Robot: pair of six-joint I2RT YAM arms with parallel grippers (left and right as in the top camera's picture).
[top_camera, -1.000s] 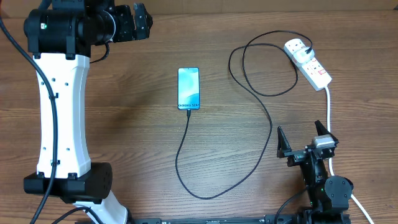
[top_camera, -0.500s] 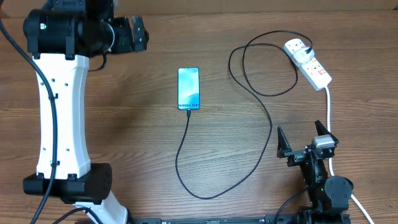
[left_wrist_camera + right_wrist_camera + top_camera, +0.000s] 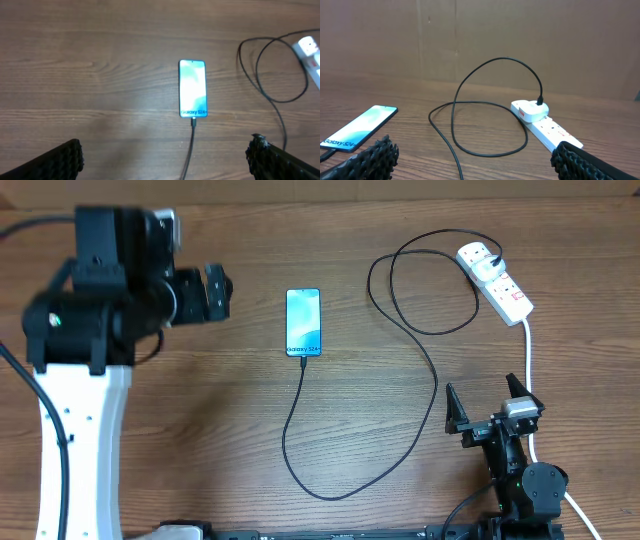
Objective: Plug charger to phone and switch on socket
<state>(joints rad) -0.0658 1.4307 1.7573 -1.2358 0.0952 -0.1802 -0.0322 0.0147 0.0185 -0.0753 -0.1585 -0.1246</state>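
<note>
The left gripper (image 3: 222,292) and right gripper (image 3: 482,388) stand fully open, empty. The phone (image 3: 304,322) lies at centre, the socket (image 3: 495,280) at its 2 o'clock. The charger (image 3: 437,385) likely handles light and limp; grip its rigid connector (image 3: 303,363).

In the left wrist view the socket (image 3: 311,52) is cut off by the picture's right edge, and the charger (image 3: 191,140) runs out at the bottom. In the right wrist view a fingertip (image 3: 585,162) hides the socket's near end. Overhead, its switches (image 3: 517,294) are too small to read, and the cord (image 3: 527,355) vanishes behind the right arm (image 3: 520,470).
</note>
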